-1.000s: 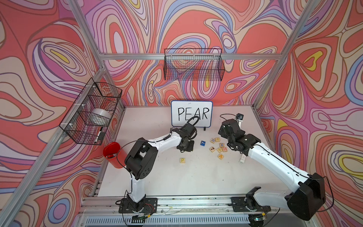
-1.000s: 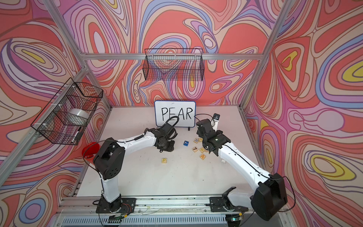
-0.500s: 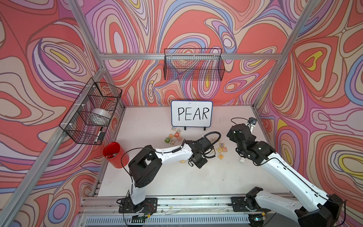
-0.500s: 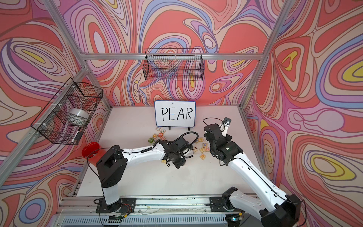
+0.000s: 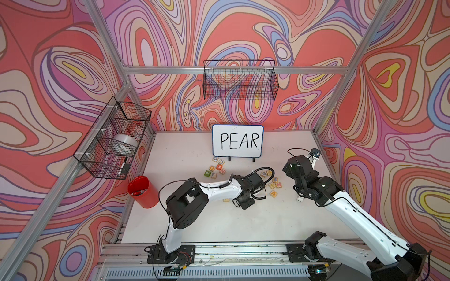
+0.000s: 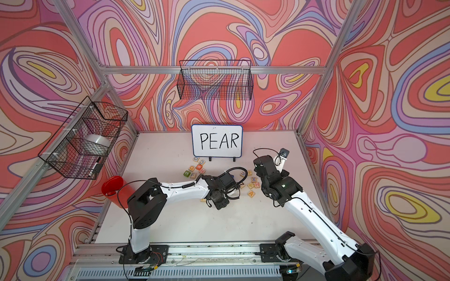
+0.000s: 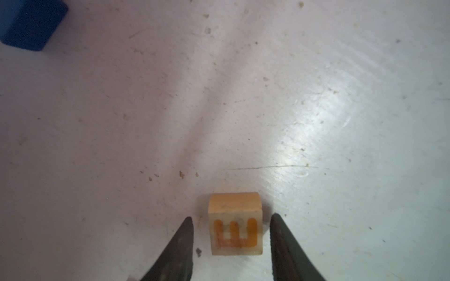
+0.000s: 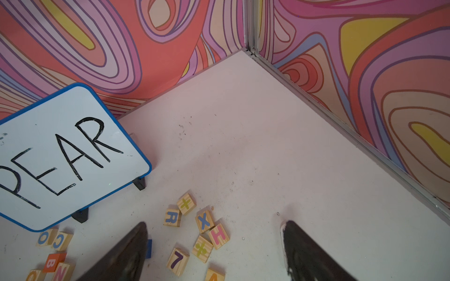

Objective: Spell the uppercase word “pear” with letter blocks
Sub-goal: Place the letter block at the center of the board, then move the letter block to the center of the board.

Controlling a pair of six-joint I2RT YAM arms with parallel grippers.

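1. Calling the whiteboard (image 5: 237, 143) twelve o'clock, the left gripper (image 7: 231, 220) is down near the middle of the table (image 5: 243, 226), pointing straight at the surface.
2. Its jaws are about half open. The E block (image 7: 235, 225) sits on the table between them with a sliver of gap either side, so as far as I can see it's gripping nothing.
3. Why there? The P block (image 5: 226, 200) peeks out just at nine o'clock of that gripper, so E goes in as letter two. I can't tell if the E reads upright from the front, because the arm hides it in both top views.
4. The right gripper (image 8: 215, 223) hangs over at roughly three o'clock, jaws spread wide and empty. My guess is it's parked clear of the other arm, ready for the loose pile.
5. Left to fetch are the A block (image 5: 274, 194), about two o'clock of the left gripper, and the R block (image 8: 172, 217), further back toward one o'clock.
6. A blue cube (image 7: 31, 24) with a white 7 sits apart from the E and isn't part of the word.
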